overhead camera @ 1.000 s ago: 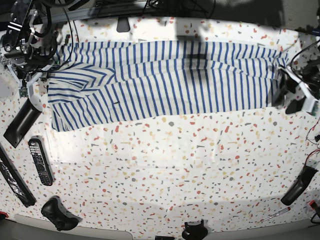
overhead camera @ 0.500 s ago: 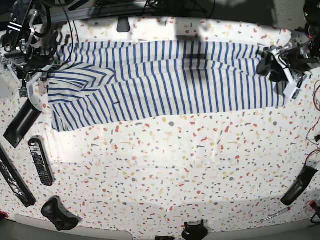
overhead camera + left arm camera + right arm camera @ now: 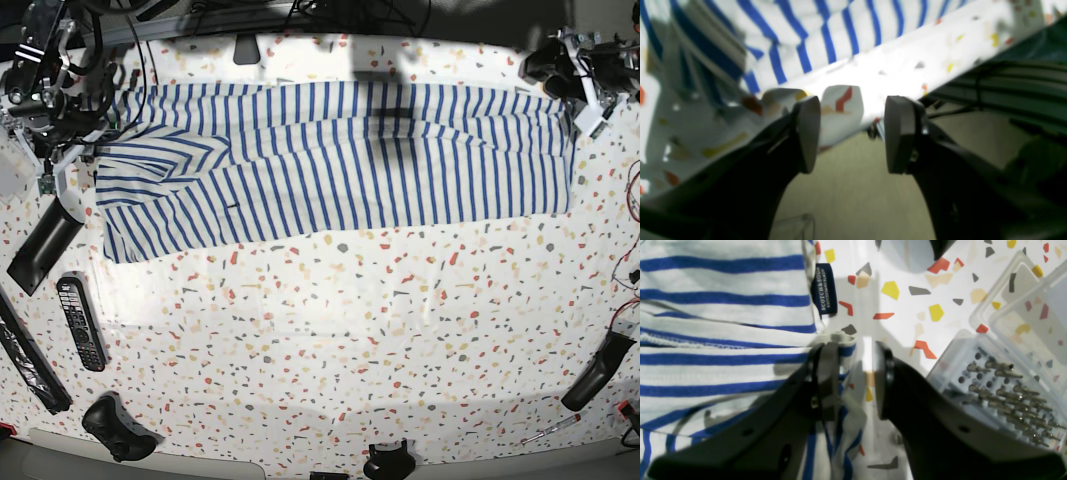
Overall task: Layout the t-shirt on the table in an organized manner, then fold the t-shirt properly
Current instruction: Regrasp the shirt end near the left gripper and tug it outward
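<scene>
The t-shirt, white with blue stripes, lies stretched in a long band across the back of the table. My left gripper hovers at the far right corner, just past the shirt's right end. In the left wrist view the left gripper is open and empty over the table's edge, the t-shirt behind it. My right gripper sits at the shirt's left end. The right gripper is open in its wrist view. One finger hovers above the shirt's hem below the dark neck label.
A clear plastic case of screwdriver bits lies right beside the right gripper. A remote, a long black block and a black controller line the left edge. Another black piece sits near the right edge.
My left arm has moved from the shirt's right edge back to the far right corner, leaving that end flat. The right arm has not moved.
</scene>
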`<state>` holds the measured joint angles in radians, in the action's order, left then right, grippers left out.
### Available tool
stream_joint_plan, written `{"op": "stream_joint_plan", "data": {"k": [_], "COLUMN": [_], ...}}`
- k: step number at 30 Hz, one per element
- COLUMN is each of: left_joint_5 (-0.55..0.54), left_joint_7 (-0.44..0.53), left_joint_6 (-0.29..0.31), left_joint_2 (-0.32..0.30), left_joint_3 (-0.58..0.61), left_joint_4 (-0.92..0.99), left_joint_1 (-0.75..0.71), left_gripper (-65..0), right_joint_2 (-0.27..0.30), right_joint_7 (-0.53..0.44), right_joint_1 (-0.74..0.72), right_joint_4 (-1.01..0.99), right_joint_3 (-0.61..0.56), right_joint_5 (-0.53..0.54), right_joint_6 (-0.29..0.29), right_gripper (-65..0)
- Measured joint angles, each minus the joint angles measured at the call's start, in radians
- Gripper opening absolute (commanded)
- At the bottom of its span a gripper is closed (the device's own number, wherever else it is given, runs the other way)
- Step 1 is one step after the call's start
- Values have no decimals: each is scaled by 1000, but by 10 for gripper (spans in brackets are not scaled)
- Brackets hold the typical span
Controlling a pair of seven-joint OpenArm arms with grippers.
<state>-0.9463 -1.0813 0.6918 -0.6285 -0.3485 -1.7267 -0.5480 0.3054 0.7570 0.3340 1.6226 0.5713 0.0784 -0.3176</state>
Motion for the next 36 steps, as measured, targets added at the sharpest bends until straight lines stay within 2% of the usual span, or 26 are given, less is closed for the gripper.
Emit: {"op": "stream_joint_plan", "data": {"k": [2, 3, 7, 10, 14, 17, 21, 26, 29, 31, 34, 36], "left_joint_5": [2, 11, 180, 266, 241, 241, 248, 336, 298, 221, 111, 39], "left_joint_7": [83, 92, 91, 85, 77, 63, 35, 33, -67, -108, -228, -262], "left_joint_6": [-2, -2, 1, 0, 1, 1, 1, 1, 1, 1, 0, 1], "left_joint_2": [-18, -22, -19, -20, -50, -101, -151, -167, -171, -189, -221, -250], "left_joint_3": [0, -1, 0, 0, 27, 127, 322, 507, 570, 602, 623, 623], "left_joint_4": [-21, -43, -130, -127, -93, -55, 11, 58, 65, 68, 68, 69], "left_joint_1": [9, 21, 114, 198, 259, 285, 343, 447, 473, 468, 468, 468], "left_gripper": [-364, -363, -313, -310, -310, -310, -310, -310, -310, -310, -310, -310], "right_joint_2": [0, 0, 0, 0, 0, 0, 0, 0, 0, 0, 0, 0], "right_joint_7": [2, 2, 2, 2, 2, 2, 6, 9, 10, 10, 10, 10], "right_joint_1": [-5, -5, -5, -5, -5, -5, -5, -5, -5, -5, -5, -5], "right_joint_4": [0, 0, 0, 0, 0, 0, 0, 0, 0, 0, 0, 0], "right_joint_3": [0, 0, 0, 0, 0, 0, 0, 0, 0, 0, 0, 0], "right_joint_5": [0, 0, 0, 0, 0, 0, 0, 0, 0, 0, 0, 0], "right_joint_6": [0, 0, 0, 0, 0, 0, 0, 0, 0, 0, 0, 0], "right_gripper": [-479, -479, -479, -479, -479, -479, -479, -479, -479, -479, -479, -479]}}
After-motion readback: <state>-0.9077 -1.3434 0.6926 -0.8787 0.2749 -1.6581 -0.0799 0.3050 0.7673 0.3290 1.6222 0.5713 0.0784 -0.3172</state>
